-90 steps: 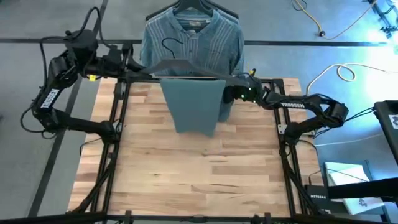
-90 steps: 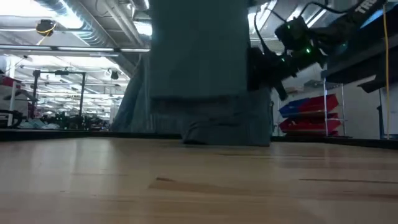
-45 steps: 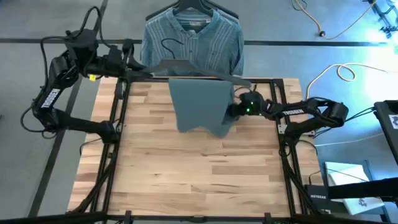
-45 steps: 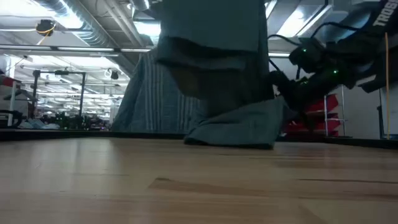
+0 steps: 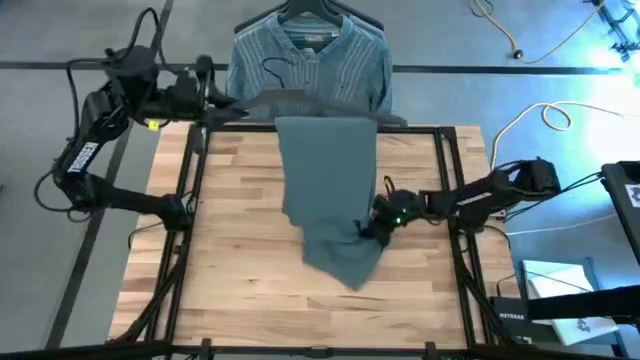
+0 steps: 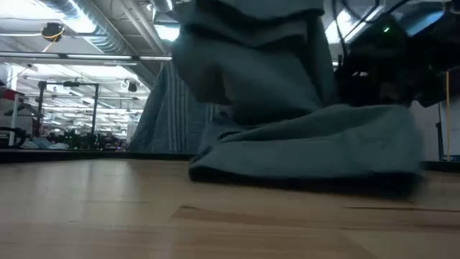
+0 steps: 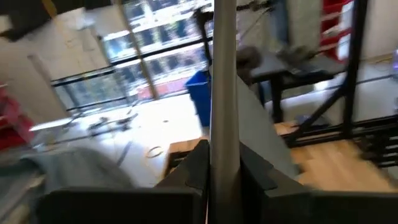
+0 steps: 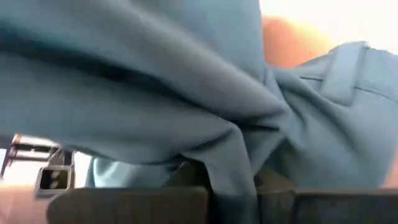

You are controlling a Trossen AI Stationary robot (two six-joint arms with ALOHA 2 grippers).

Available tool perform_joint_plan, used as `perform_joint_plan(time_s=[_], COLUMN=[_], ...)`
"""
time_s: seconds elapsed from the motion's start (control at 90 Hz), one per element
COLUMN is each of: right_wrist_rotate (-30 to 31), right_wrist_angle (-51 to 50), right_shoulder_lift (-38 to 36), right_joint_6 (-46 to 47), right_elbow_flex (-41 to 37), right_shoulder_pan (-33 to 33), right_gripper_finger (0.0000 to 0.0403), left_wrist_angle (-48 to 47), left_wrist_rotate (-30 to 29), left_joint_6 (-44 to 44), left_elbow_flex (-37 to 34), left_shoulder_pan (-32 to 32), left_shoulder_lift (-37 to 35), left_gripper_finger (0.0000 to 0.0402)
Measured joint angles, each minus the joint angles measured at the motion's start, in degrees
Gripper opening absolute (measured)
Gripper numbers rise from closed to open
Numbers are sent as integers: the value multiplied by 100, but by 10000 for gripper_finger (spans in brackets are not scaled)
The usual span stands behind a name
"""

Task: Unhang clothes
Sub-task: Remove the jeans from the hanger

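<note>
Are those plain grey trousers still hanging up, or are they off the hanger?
Partly off: the grey trousers still drape from the hanger while their lower end bunches on the table, gripped by the right end effector.

We see the trousers draped from the hanger (image 5: 300,108) at the table's (image 5: 240,250) far edge down onto its middle; the striped shirt (image 5: 310,60) hangs behind, beyond the table.

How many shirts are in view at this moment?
1: a striped blue-grey shirt hanging beyond the table's far edge.
</note>
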Motion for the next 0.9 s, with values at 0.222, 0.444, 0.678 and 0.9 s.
perform_joint_plan(time_s=[0.222, 0.444, 0.678, 0.9], right_wrist_rotate=[473, 446, 285, -50], right_wrist_angle=[61, 57, 63, 163], right_shoulder_lift=[0, 0, 0, 0], right_joint_6=[62, 166, 183, 179], right_elbow_flex=[4, 5, 6, 6], right_shoulder_pan=[428, 582, 614, 611], right_gripper_finger=[0, 0, 0, 0], left_wrist_angle=[-4, -213, -414, -89], left_wrist_rotate=[-516, -1236, -984, -605], left_joint_6=[122, 381, 684, 714], left_elbow_flex=[0, 0, 2, 2], left_shoulder_pan=[9, 17, 17, 168], left_shoulder_lift=[229, 644, 1302, 2054], left_gripper_finger=[25, 25, 25, 25])
